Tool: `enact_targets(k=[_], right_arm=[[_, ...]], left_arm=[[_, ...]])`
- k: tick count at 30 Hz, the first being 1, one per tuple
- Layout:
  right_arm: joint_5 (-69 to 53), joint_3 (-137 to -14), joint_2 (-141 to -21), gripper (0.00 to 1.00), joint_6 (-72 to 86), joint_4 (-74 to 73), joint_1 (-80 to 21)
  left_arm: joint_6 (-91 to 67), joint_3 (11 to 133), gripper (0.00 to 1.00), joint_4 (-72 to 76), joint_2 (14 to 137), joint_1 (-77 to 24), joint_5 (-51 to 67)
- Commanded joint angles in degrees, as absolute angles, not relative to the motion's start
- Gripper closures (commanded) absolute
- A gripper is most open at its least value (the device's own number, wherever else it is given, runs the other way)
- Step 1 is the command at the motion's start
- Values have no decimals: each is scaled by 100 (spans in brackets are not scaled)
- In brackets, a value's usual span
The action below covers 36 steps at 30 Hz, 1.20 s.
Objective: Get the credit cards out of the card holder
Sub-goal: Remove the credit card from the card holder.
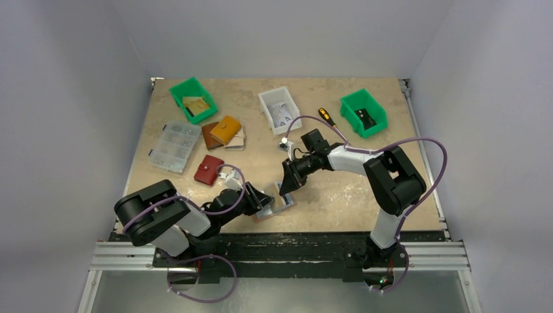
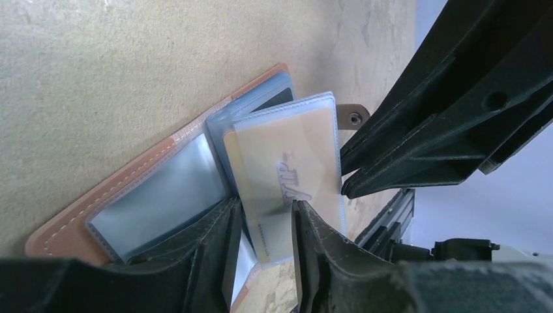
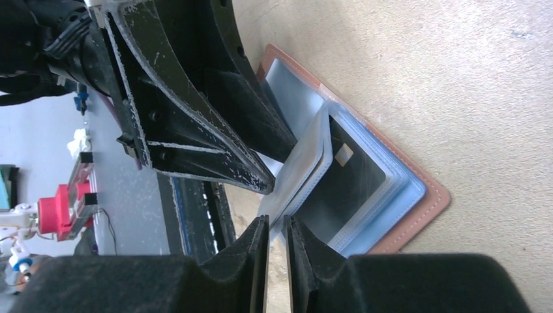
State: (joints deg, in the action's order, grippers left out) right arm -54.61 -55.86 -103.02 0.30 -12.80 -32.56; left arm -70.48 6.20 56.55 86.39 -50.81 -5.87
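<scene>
The card holder [image 1: 277, 208] lies open near the table's front edge, brown-pink leather with clear sleeves; it also shows in the left wrist view [image 2: 98, 208] and the right wrist view [image 3: 427, 195]. One sleeve stands raised, with a tan-gold credit card [image 2: 287, 173] marked VIP inside. A dark card with a chip [image 3: 355, 179] lies in a sleeve under it. My left gripper [image 2: 264, 241] is open, its fingers astride the raised sleeve's near end. My right gripper [image 3: 277, 228] is nearly shut, with that sleeve's edge between its tips [image 2: 344, 189].
Behind stand a red pouch [image 1: 209, 169], a mustard-yellow wallet [image 1: 225, 129], a clear parts box [image 1: 174, 146], two green bins [image 1: 194, 99] [image 1: 363, 112], a white bin [image 1: 279, 109] and a screwdriver [image 1: 327, 117]. The table's front rail [image 1: 280, 251] is just in front of the holder.
</scene>
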Motion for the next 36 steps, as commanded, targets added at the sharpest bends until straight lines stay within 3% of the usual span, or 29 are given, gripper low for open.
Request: enact_targets(k=[1,7,10,23,36], right_arm=[[-5757,-5758,-10318,81,141,-1204,-3289],[-5815,-5757,-10327,90,155,-1204,-3292],[-5871,-5752,-10336,90,160,-1194,-3288],[-6115,-5739,-10371,84,126,-1189,-3308],[-6125,-5750,-10389,92,149,-1179,-3371]], left_arm=[[-7240,513,61,6627,8953,-5121,-199],[-7225,482,53,6710,8897,-5123,-217],[-7199,470,46,6620,8775,-5116,-262],[-7165,518,34,6625,8534,-5116,-406],[-7116,672,32,6654,8605,-5121,-317]])
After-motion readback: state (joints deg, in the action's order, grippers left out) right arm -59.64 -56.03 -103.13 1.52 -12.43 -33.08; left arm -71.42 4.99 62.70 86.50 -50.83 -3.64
